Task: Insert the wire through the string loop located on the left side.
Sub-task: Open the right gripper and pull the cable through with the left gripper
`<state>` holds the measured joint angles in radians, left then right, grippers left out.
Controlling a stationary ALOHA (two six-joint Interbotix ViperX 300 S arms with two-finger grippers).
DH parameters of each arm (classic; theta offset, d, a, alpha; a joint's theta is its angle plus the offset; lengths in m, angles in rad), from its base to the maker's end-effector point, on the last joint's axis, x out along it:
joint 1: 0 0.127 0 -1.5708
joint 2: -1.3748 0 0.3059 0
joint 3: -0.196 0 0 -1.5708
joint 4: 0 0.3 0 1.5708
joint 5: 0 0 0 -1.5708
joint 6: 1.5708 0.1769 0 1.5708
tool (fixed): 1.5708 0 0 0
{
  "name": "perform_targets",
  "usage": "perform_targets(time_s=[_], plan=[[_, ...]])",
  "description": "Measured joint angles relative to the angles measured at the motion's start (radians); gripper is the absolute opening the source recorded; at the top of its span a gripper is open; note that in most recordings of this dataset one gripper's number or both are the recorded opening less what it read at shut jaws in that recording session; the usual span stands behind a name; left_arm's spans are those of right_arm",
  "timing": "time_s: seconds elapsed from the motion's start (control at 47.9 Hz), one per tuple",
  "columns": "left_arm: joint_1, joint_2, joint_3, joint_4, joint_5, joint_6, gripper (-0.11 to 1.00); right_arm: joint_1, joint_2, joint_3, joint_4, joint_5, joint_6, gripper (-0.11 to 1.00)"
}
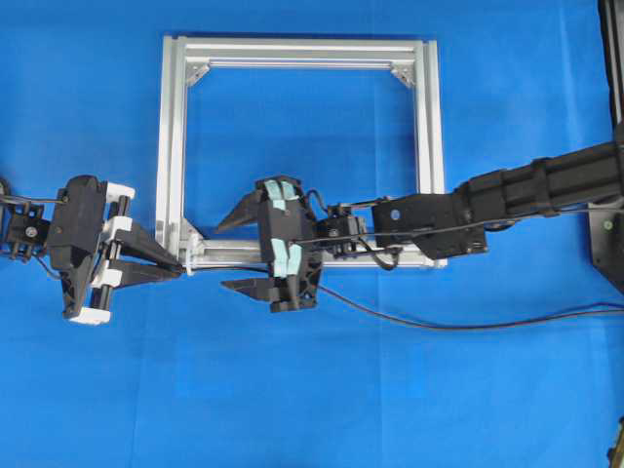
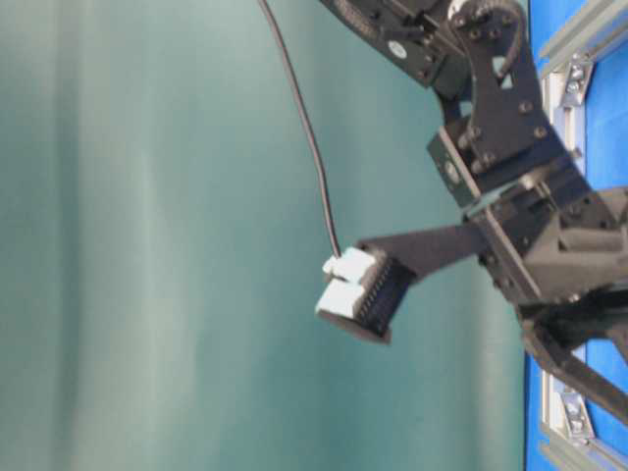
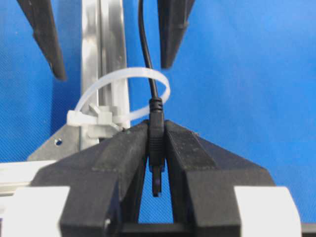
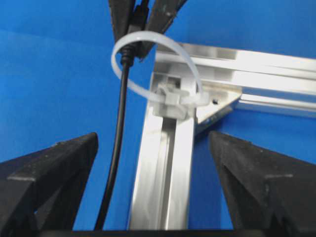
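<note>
We see a blue table [image 1: 322, 400] carrying a square aluminium frame [image 1: 172, 136], and we place everything else against that frame. The right arm [image 1: 546, 185] reaches in from beyond the frame's right rail and runs along its near rail, ending in the right gripper [image 1: 244, 255], which sits over that near rail, short of the near-left corner. Its jaws stand wide apart with nothing between them; in the right wrist view the two dark fingers [image 4: 54, 173] flank the rail, one on each side. The left gripper [image 1: 175, 265] comes in from outside the frame's left rail, its fingertips meeting just at the near-left corner. In the left wrist view its jaws are pressed narrowly together on the plug end of the wire [image 3: 156, 143], gripping it by the ribbed collar with the tip poking back between the fingers. From that grip the wire passes through the loop [image 3: 126, 84], a whitish tie ring fastened to the frame at the near-left corner, and the right wrist view shows the same: the cable [image 4: 118, 138] threading the ring [image 4: 148, 42]. Beyond the loop the wire [image 1: 458, 324] trails across the table in front of the near rail toward the right edge.
</note>
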<state>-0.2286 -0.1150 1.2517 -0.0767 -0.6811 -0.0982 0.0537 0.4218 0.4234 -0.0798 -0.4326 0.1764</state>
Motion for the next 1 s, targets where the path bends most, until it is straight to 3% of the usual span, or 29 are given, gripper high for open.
perform_targets(time_s=[0.251,0.564,1.003], plan=[[0.000,-0.092,0.017,-0.002,0.120,-0.006,0.08,0.000,-0.023,0.028,0.000,-0.003,0.002,0.90],[0.000,-0.457,0.040,0.000,0.511,-0.009,0.08,0.000,-0.023,0.029,0.002,-0.003,0.002,0.90],[0.014,-0.833,0.067,0.002,0.873,-0.009,0.08,0.000,-0.023,0.028,0.000,-0.002,0.002,0.90]])
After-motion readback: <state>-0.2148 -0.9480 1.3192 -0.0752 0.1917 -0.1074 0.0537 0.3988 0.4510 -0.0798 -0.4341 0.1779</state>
